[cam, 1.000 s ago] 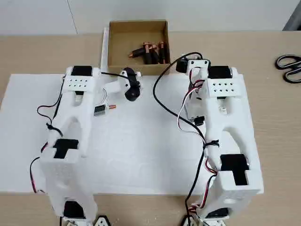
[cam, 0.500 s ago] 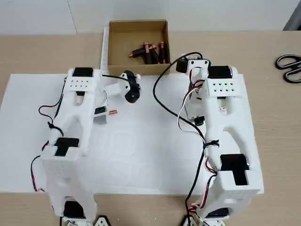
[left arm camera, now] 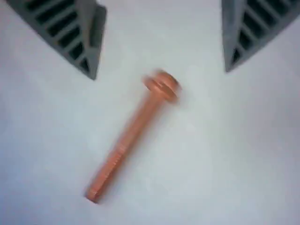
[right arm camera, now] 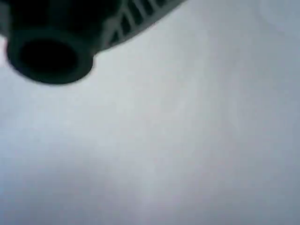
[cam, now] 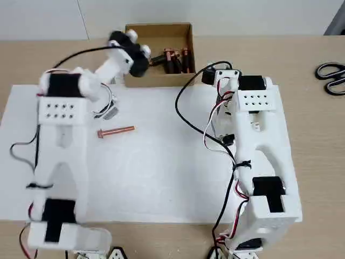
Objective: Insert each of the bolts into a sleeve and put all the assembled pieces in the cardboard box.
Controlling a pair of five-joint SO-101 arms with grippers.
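Several assembled pieces (cam: 172,59), copper bolts seated in black sleeves, lie bunched together in the cardboard box (cam: 135,33), toward its right-hand half; the rest of the box floor is bare cardboard. The box stands at the far edge of a white sheet (cam: 161,178) spread over the worktop (cam: 312,124). One loose bolt (cam: 116,131) lies flat on that sheet in front of the box, well apart from it, with its head pointing to the left side of the worktop and its shank to the right. The left claw (left arm camera: 159,70) hangs released above it, both fingers (left arm camera: 77,35) spread wide and touching nothing. In the left wrist view the bolt's head sits just under the gap between the fingertips, and the shank runs away from them at a slant. Beside the right claw (right arm camera: 108,28) shows a dark tube (right arm camera: 49,56) with an open end, above the plain white sheet. Whether that claw is clenched or released cannot be told.
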